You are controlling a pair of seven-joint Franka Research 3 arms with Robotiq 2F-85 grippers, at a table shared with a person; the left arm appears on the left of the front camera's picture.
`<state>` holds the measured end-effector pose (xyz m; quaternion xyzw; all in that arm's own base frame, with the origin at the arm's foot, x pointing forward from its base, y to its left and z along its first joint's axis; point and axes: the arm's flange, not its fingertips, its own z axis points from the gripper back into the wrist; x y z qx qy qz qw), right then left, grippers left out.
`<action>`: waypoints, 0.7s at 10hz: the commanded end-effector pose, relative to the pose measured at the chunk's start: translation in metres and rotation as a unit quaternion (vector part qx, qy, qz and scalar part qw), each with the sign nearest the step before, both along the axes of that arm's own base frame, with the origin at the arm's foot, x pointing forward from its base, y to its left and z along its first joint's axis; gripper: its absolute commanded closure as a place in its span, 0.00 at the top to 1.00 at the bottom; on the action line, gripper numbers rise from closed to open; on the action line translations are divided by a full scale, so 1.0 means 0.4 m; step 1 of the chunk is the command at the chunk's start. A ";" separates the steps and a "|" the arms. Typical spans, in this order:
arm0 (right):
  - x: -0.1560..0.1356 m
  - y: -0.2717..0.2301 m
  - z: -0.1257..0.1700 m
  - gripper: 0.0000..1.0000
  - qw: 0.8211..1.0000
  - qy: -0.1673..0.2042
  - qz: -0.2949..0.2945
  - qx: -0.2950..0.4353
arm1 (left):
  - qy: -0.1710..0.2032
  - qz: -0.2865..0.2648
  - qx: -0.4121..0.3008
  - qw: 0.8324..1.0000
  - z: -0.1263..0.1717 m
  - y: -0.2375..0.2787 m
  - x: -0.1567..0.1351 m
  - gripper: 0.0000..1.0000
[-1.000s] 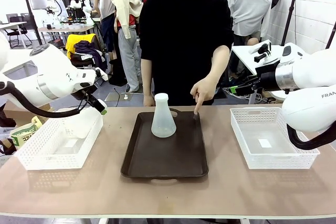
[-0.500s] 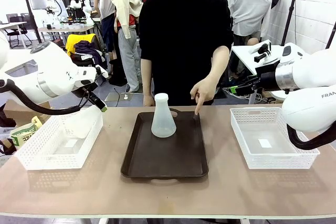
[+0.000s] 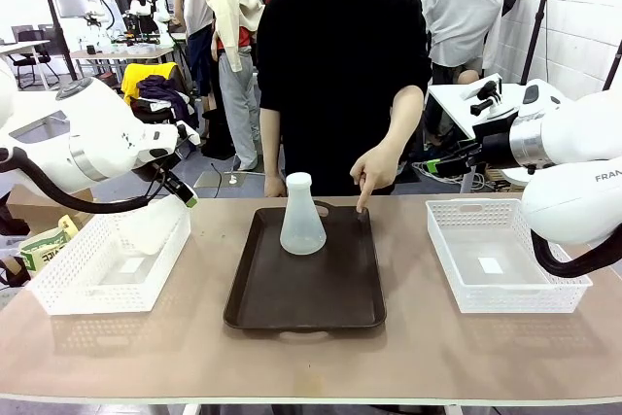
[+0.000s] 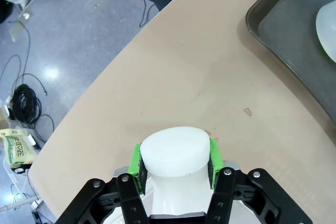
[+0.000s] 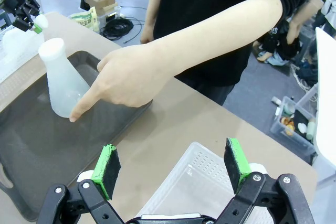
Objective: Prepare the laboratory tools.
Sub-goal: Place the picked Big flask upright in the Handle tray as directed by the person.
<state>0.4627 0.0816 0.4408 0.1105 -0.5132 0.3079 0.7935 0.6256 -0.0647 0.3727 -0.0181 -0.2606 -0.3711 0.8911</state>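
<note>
On the near middle of the tan tabletop (image 3: pixel 311 357) lies a dark brown tray (image 3: pixel 306 289). One frosted-white conical flask (image 3: pixel 302 216) stands upright on the tray's far half, wide base down, narrow neck up. A white mesh basket (image 3: pixel 107 264) sits to the tray's left and another white mesh basket (image 3: pixel 501 255) to its right, each with a small white label on its floor whose print is too small to read.

The left claw (image 4: pixel 175 163) has its green pads pressed against both sides of the neck of a second conical flask (image 4: pixel 175 153), clamped on it; in the front view this flask (image 3: pixel 151 230) hangs tilted over the left basket's far end. The right claw (image 5: pixel 173 163) stands wide apart with nothing between its pads, above the right basket.

At the far edge a person's hand (image 3: pixel 374 170) points a finger down at the tray's far right corner, just above it. The right arm's white casing shows the letters "FRAN" at the picture's edge.
</note>
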 end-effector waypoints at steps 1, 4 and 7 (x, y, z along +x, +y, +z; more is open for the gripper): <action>0.001 0.002 0.007 1.00 1.000 0.002 0.002 -0.001 | 0.005 0.008 0.004 1.000 0.008 0.001 -0.004 0.00; 0.001 0.002 0.007 1.00 1.000 0.002 0.002 -0.001 | -0.021 0.023 -0.003 1.000 0.111 0.013 -0.079 0.00; 0.001 0.002 0.007 1.00 1.000 0.002 0.002 -0.001 | -0.046 0.032 -0.023 0.998 0.253 0.051 -0.172 0.00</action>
